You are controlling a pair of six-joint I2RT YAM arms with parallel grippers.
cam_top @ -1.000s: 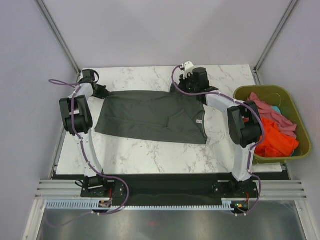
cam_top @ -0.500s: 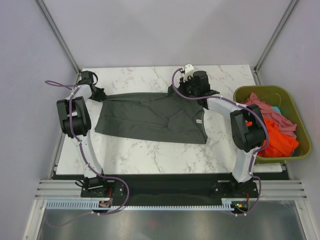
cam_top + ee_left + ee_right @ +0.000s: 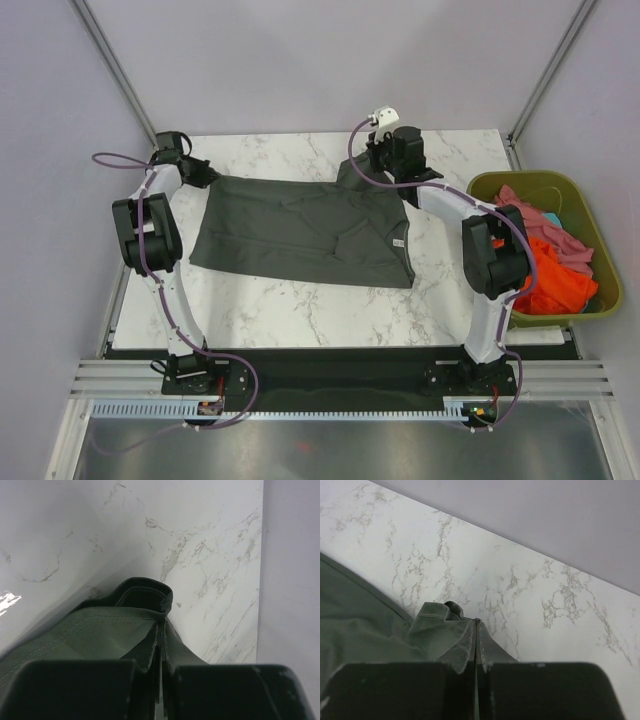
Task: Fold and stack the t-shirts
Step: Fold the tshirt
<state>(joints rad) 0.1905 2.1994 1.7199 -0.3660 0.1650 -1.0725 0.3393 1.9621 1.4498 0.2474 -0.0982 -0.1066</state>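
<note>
The grey t-shirt [image 3: 300, 230] lies spread on the table [image 3: 300, 300], its far edge pinched shut by the left gripper [image 3: 161, 652] and the right gripper [image 3: 476, 642]. Each seems to hold only a thin fold, so uneven pulling could slip one corner free.

Charcoal t-shirt [image 3: 300, 230] (white-marbled table [image 3: 300, 300])

A white marble-patterned tabletop [image 3: 300, 300] with grey veining carries a plain dark charcoal grey cloth t-shirt [image 3: 290, 230]. The shirt is spread mostly flat across the far half, well inside the side edges. A small pale tag [image 3: 398, 243] shows near its right side. Both far corners are bunched and raised off the marble.
</note>
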